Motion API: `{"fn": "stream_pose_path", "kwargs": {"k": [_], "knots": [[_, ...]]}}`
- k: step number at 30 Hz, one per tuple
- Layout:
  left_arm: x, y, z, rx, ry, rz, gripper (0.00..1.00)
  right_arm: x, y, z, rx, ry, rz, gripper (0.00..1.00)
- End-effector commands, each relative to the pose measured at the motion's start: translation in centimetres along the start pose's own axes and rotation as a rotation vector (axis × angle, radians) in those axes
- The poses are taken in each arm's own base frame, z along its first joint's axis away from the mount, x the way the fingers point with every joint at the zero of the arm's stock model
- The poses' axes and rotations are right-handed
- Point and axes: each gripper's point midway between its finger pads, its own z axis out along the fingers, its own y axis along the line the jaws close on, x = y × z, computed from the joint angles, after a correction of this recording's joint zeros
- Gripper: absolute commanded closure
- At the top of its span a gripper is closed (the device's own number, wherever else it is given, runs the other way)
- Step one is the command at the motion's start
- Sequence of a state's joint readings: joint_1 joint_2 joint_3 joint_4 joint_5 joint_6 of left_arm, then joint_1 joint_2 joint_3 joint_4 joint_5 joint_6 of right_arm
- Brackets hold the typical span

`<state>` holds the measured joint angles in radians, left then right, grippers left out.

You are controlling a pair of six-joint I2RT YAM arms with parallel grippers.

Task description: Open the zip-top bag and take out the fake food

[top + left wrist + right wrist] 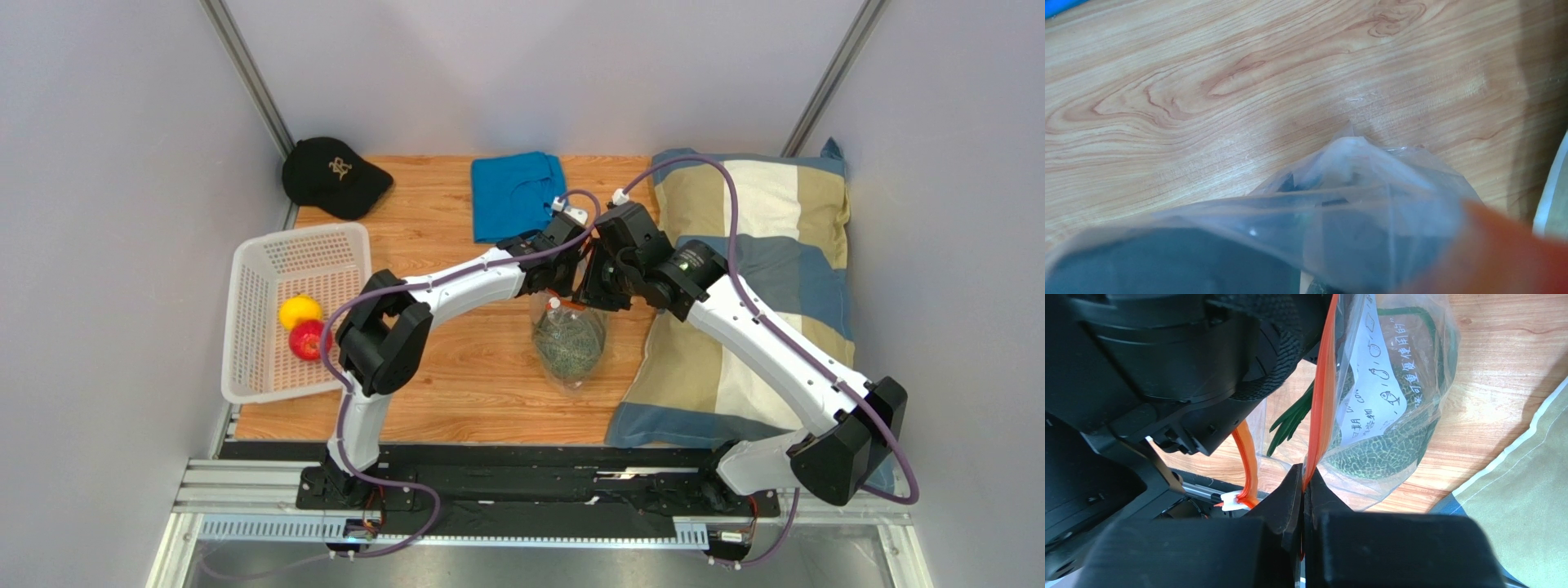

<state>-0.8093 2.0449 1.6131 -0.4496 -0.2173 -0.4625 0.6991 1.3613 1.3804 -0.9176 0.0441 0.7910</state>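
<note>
The zip-top bag (570,346) hangs over the wood table (466,368), mouth up, between both grippers. The grey-green leafy ball (1389,444) with green stems (1290,419) is inside it. My right gripper (1305,478) is shut on one orange-red zip strip (1321,386). The other strip (1245,454) runs to my left gripper (567,260), with the white slider (1232,501) at its end. In the left wrist view the clear plastic (1364,196) drapes over my blurred fingers, which look closed on it. The yellow fruit (299,311) and red fruit (307,341) lie in the white basket (264,263).
A blue folded cloth (515,194) and a black cap (334,175) lie at the back of the table. A striped pillow (761,282) covers the right side, close beside the bag.
</note>
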Motion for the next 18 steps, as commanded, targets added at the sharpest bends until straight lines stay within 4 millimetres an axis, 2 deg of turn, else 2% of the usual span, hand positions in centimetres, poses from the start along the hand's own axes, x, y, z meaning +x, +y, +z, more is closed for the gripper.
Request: {"fn": "stream_pose_path", "kwargs": {"k": [1,4,7,9,11,12,13,14,15,16,17,18], "knots": [[-1.8,1.2,1.0,-0.066,-0.074,-0.06,0.79,-0.3,1.4,-0.9,-0.054,-0.003,-0.014,1.0],[-2.4,0.8,1.2,-0.044,-0.095,-0.04,0.87,-0.2,1.3,-1.1,-0.05,0.002,-0.017,1.0],[-3.0,0.5,0.4,-0.024,-0.097,-0.009,1.0,-0.7,1.0,-1.2,-0.032,-0.024,-0.018,1.0],[-2.6,0.3,-0.2,-0.001,-0.083,0.004,1.0,-1.3,0.5,-1.1,-0.004,-0.056,-0.011,1.0],[-2.8,-1.3,-2.2,0.112,-0.086,0.015,1.0,-2.0,0.1,-1.0,0.016,-0.08,0.008,1.0],[-1.8,-1.8,-2.4,0.157,-0.073,0.023,1.0,-2.3,-0.1,-0.9,0.022,-0.088,0.017,1.0],[-1.8,-2.9,-4.1,0.241,-0.07,0.026,1.0,-2.8,-0.2,-0.8,0.025,-0.099,0.029,1.0],[-1.7,-2.9,-4.7,0.25,-0.075,0.026,1.0,-3.1,-0.3,-0.9,0.023,-0.106,0.036,1.0],[-0.1,-2.9,-5.1,0.266,-0.045,0.031,1.0,-3.5,-0.2,-0.9,0.015,-0.117,0.038,1.0],[-0.5,-3.0,-6.6,0.295,-0.062,0.028,1.0,-3.9,-0.2,-0.9,0.014,-0.125,0.042,1.0],[-0.1,-3.0,-7.1,0.303,-0.059,0.031,1.0,-4.1,-0.2,-1.0,0.01,-0.132,0.04,1.0],[1.1,-2.5,-7.3,0.298,-0.042,0.035,1.0,-4.3,-0.1,-1.0,0.007,-0.138,0.042,1.0]]}}
